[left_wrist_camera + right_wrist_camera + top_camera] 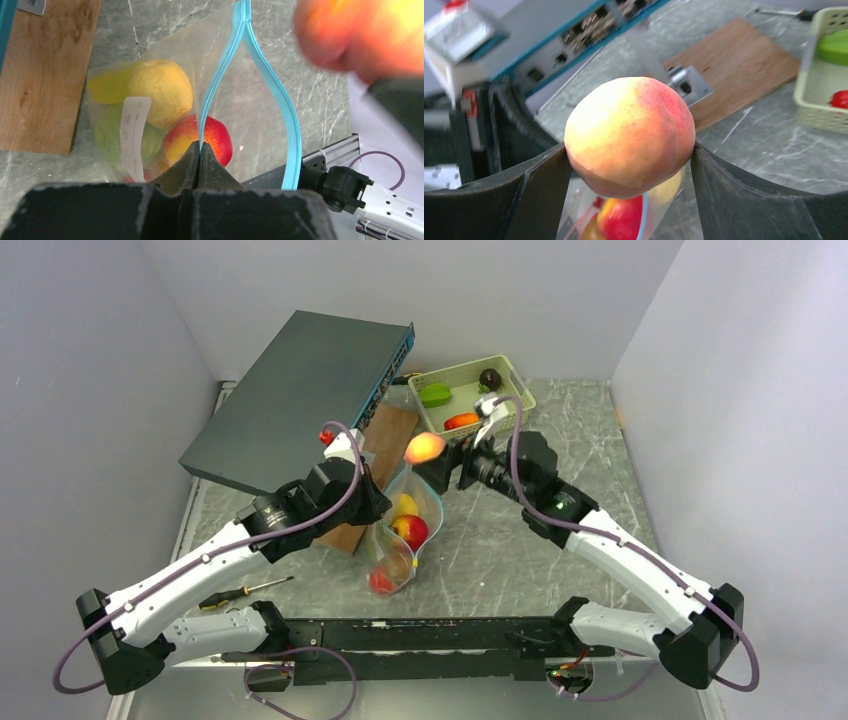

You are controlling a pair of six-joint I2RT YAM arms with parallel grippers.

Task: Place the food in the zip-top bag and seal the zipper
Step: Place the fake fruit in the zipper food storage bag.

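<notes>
Right hand [630, 150] grips a yellow-red peach [630, 132].

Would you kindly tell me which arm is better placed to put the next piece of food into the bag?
Right: the right gripper holds the peach above the open zip-top bag, while the left gripper is shut on the zipper, holding the mouth open.

My black fingers [539, 190] look like matt plastic; the orange-yellow toy peach [630, 135] is smooth and matt; the clear floppy bag [175, 55] is glossy thin plastic film.
</notes>
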